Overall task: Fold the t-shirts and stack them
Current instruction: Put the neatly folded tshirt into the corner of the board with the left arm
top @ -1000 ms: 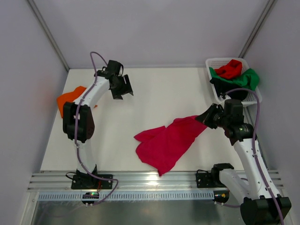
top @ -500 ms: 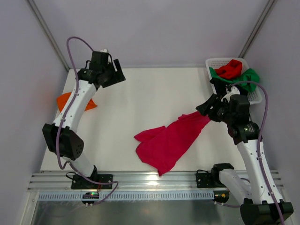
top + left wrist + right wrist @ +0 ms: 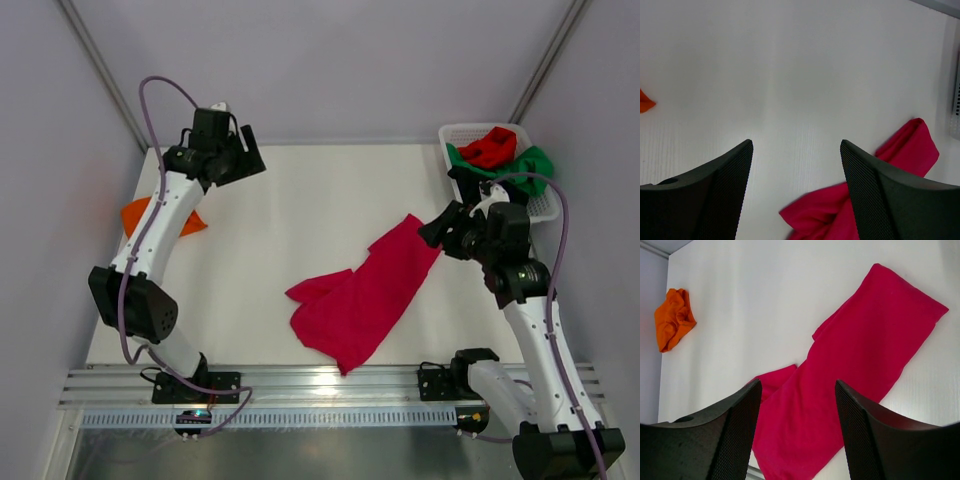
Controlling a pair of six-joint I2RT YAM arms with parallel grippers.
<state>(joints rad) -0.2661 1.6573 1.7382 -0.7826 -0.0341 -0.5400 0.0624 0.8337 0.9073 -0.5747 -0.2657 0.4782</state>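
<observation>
Where my right pincer point(image 3: 434, 230) hangs open and empty, its tips stand near the upper corner of the pink shirt point(image 3: 358, 297). From there the shirt runs toward 8 o'clock across the table point(image 3: 300, 200), with its long axis from 2 to 8 and its far end rumpled. My left pincer point(image 3: 247, 163), likewise open and empty, is well apart toward 10 o'clock. The right arm is the nearer. The orange shirt point(image 3: 158, 215) lies beyond, at 9.
</observation>
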